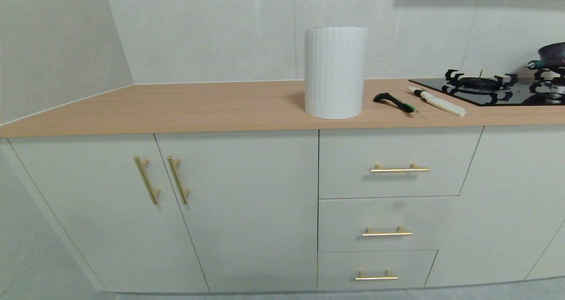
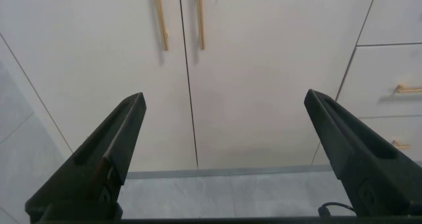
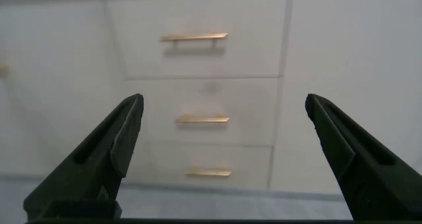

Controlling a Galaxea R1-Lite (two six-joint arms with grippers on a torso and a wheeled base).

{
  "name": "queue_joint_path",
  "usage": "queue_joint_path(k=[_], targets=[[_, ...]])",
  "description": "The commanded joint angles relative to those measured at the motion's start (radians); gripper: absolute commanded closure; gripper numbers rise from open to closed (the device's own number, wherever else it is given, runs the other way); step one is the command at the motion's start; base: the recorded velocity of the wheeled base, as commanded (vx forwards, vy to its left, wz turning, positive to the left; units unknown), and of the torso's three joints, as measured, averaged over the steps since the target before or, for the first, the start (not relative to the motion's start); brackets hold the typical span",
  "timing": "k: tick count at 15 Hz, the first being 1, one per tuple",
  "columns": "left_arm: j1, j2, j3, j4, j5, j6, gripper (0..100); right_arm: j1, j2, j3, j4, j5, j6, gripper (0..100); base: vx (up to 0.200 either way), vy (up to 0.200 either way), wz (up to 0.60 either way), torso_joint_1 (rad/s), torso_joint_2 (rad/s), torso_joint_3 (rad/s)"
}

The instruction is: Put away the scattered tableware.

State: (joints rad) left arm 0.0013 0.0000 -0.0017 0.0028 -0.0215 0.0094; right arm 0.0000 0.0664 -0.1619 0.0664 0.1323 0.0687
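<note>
On the wooden countertop [image 1: 176, 106] stands a tall white ribbed holder [image 1: 335, 72]. To its right lie a green-and-black peeler [image 1: 394, 102] and a cream-handled knife [image 1: 437, 101], side by side. My left gripper [image 2: 224, 105] is open, low down, facing the cabinet doors [image 2: 191, 72] with nothing between its fingers. My right gripper [image 3: 224, 109] is open too, facing the stack of drawers [image 3: 198, 85], also holding nothing.
A black gas hob [image 1: 490, 88] with a dark pan [image 1: 551, 55] sits at the counter's right end. Below are two doors with gold handles [image 1: 161, 180] and three drawers [image 1: 397, 167]. Tiled walls close the back and left. Grey floor lies below.
</note>
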Motion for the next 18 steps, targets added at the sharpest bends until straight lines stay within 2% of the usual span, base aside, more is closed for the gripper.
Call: queue_joint_path(k=[1, 4, 5, 8, 10, 14, 16, 18], targets=[[0.000, 0.000, 0.000, 0.000, 0.000, 0.000, 0, 0.003, 0.288, -0.062, 0.015, 0.049, 0.008, 0, 0.000, 0.000, 0.00, 0.000, 0.00, 0.000], [0.000, 0.000, 0.000, 0.000, 0.000, 0.000, 0, 0.026, 0.633, -0.200, -0.022, 0.113, 0.008, 0, 0.000, 0.000, 0.00, 0.000, 0.00, 0.000], [0.000, 0.000, 0.000, 0.000, 0.000, 0.000, 0, 0.052, 0.805, -0.246, -0.077, 0.151, 0.006, 0, 0.000, 0.000, 0.00, 0.000, 0.00, 0.000], [0.000, 0.000, 0.000, 0.000, 0.000, 0.000, 0, 0.075, 1.198, -0.334, -0.231, 0.148, 0.008, 0, 0.000, 0.000, 0.00, 0.000, 0.00, 0.000], [0.000, 0.000, 0.000, 0.000, 0.000, 0.000, 0, 0.075, 1.419, -0.407, -0.295, 0.135, 0.006, 0, 0.000, 0.000, 0.00, 0.000, 0.00, 0.000], [0.000, 0.000, 0.000, 0.000, 0.000, 0.000, 0, 0.075, 1.713, -0.556, -0.298, 0.122, 0.002, 0, 0.000, 0.000, 0.00, 0.000, 0.00, 0.000], [0.000, 0.000, 0.000, 0.000, 0.000, 0.000, 0, 0.075, 1.876, -0.605, -0.316, 0.076, 0.003, 0, 0.000, 0.000, 0.00, 0.000, 0.00, 0.000], [0.000, 0.000, 0.000, 0.000, 0.000, 0.000, 0, 0.080, 2.026, -0.608, -0.425, -0.019, 0.003, 0, 0.000, 0.000, 0.00, 0.000, 0.00, 0.000]])
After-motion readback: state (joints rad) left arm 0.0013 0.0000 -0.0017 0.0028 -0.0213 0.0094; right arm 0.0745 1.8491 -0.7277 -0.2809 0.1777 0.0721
